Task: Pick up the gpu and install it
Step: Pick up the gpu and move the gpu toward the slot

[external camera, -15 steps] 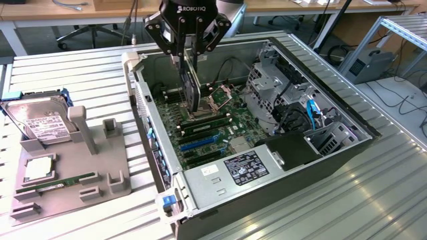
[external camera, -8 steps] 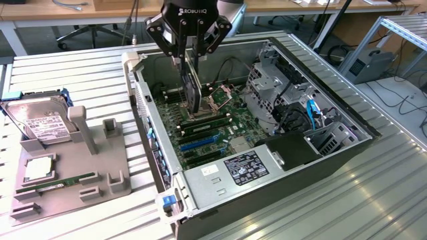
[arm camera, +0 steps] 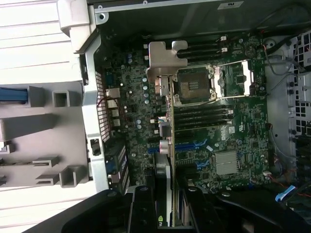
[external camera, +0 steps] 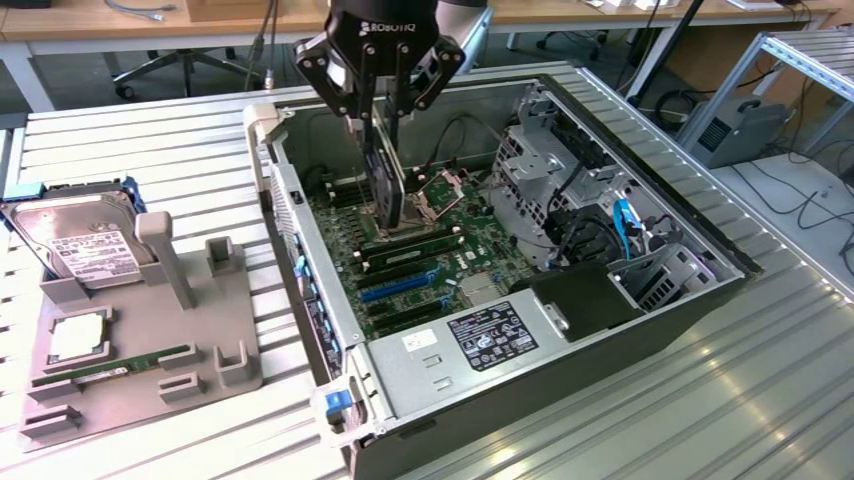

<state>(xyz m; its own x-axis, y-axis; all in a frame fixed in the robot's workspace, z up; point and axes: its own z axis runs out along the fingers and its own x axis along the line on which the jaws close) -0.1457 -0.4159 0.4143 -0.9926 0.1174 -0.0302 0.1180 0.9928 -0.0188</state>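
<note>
Exterior view: gripper (external camera: 380,95) clamping the gpu (external camera: 388,185) by its upper end, jaws narrowed onto the thin board, card hanging lengthwise and edge-on inside the open computer case (external camera: 561,390). Hovering over the motherboard (external camera: 447,215), lower end near the CPU socket (external camera: 434,193) and the memory slots (external camera: 407,255); contact with the board not discernible.

Wrist view: gpu (arm camera: 171,141) extending straight out from between the fingers (arm camera: 146,208), silver bracket (arm camera: 165,63) at the far end, beside the CPU socket (arm camera: 194,85). Blue expansion slots (arm camera: 189,145) lying just beside the card's edge, apparently not yet engaged.

Judged good practice for the step in hand:
- Moving slowly, holding the card plumb and square in the grip.
- Avoiding any sweep of the bracket across the open socket or the upright components around it.
- Matching the connector edge to the blue slot along its whole length before applying pressure.
- Pressing evenly, never twisting; a skewed entry risking bent contacts or a slipping card.
</note>
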